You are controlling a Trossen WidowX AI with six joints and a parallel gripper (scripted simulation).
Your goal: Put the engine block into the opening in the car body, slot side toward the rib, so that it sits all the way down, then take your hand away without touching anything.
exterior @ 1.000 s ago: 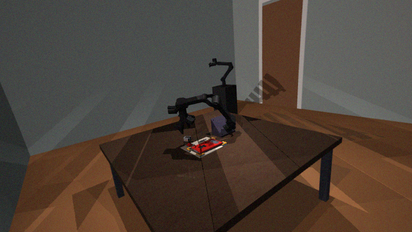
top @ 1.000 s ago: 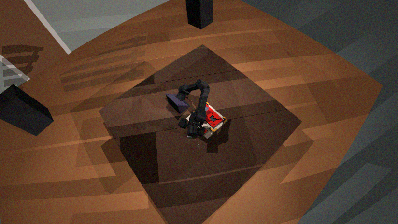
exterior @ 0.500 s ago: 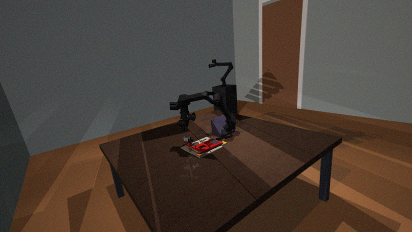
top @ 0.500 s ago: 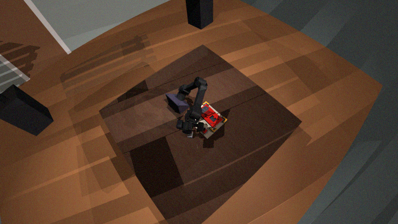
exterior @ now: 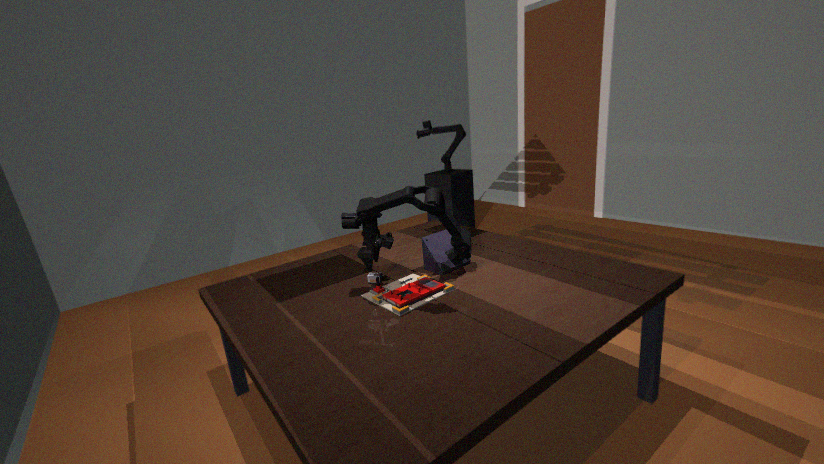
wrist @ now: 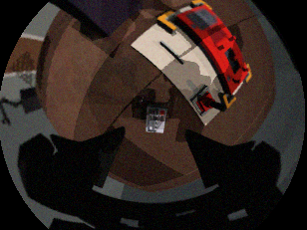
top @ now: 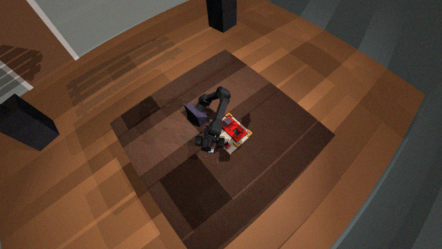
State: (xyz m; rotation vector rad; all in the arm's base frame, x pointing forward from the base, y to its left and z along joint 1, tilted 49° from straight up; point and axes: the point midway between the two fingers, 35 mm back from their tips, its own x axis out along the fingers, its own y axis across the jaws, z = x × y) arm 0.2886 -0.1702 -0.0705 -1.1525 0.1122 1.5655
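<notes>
The engine block, a small silver-grey block, is beside the pale board, outside the car body. What supports it is too dark to tell. The red car body lies on the board, and its dark opening shows no block in it. My gripper is open and empty, pointing down above the engine block, which appears between the fingertips in the wrist view. The block's slot side and the rib are too small to tell.
The pale board has orange corner pieces around the car body. A red piece with a black knob sits at the board's near end, close to the engine block. A purple wedge stands by my arm's base.
</notes>
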